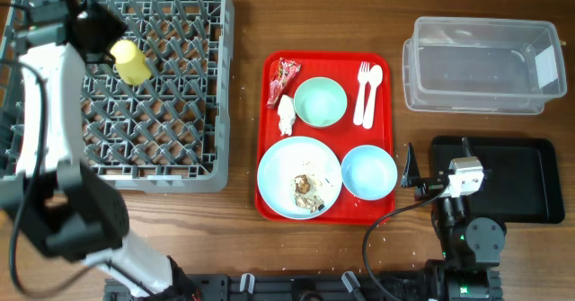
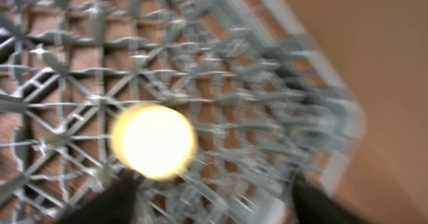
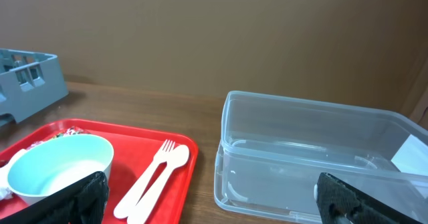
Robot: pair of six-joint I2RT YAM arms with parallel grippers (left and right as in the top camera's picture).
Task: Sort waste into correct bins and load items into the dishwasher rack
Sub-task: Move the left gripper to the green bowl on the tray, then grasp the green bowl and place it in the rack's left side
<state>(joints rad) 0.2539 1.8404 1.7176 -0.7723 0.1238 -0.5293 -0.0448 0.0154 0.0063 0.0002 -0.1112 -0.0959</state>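
Seat cup (image 1: 131, 61) mouth-down between pegs, just 12 o'clock of middle in rack (image 1: 162, 177). Looks loose beside left gripper (image 2: 214, 200), spread wider than it, though blurred. Lift straight up, avoiding a nudge. Leave right gripper (image 3: 214, 200), spread too, at table's 3 o'clock by black tray (image 1: 530, 180). Bare brown wood table (image 1: 243, 247) beneath; plain brown wall (image 3: 214, 37) behind.

Dense pegs (image 1: 171, 76) across rack (image 1: 221, 85) — tight gaps
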